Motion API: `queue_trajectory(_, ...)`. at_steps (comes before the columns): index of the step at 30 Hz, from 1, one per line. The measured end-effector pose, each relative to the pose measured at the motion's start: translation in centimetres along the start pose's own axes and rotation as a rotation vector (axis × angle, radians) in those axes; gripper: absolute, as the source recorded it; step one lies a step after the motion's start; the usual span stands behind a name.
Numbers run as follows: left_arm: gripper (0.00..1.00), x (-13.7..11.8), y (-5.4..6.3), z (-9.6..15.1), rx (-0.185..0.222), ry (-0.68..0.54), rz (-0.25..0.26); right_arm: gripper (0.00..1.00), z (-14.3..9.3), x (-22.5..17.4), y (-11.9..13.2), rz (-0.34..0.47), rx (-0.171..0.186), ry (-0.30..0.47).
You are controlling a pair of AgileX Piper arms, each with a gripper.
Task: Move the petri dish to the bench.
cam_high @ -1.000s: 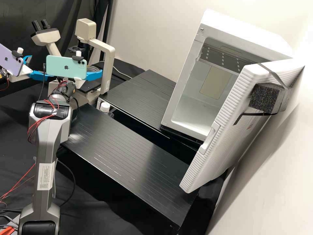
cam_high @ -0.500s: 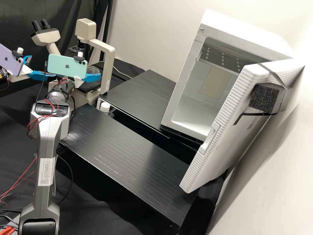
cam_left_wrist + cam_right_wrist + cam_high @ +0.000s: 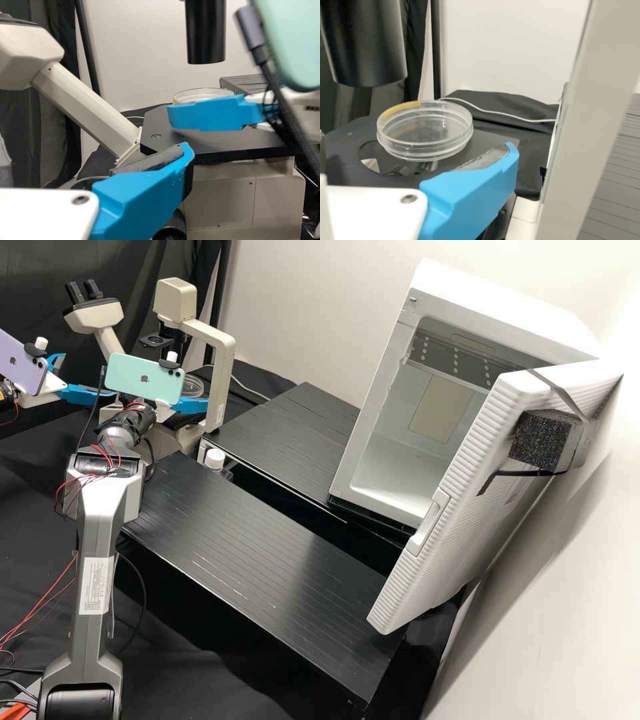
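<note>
One white cabinet [image 3: 520,313] stands with its door open before us | microscope [image 3: 223,367], well apart from it, carries a black stage [image 3: 225,142] | we hold our left jaws [image 3: 89,376] spread near the microscope | we hold our right jaws [image 3: 192,405] spread close to the stage | clear petri dish [image 3: 425,130] lies flat on that stage, near our right jaws

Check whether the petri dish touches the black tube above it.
Apart: the left wrist view shows pale wall between the black tube and the petri dish.

A lab, with a microscope [image 3: 212,340].
</note>
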Motion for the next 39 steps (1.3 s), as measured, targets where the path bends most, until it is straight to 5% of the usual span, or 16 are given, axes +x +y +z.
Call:
queue_trajectory(6, 1.00, 0.0, 0.0, 0.0, 0.000, 0.000, 0.000, 1.00, -0.5, 0.8, 0.1, 0.014, -0.064, 0.001)
queue_trajectory(12, 1.00, 0.0, 0.0, 0.0, 0.000, 0.000, 0.000, 1.00, -0.4, 1.6, -0.3, 0.015, -0.078, -0.008)
queue_trajectory(23, 1.00, 0.0, 0.0, 0.0, 0.000, 0.000, 0.000, 1.00, -0.3, 2.4, -0.1, -0.015, 0.016, -0.023)
queue_trajectory(39, 1.00, 0.0, 0.0, 0.0, 0.000, 0.000, 0.000, 1.00, 0.4, 2.8, -0.5, -0.021, 0.012, -0.032)
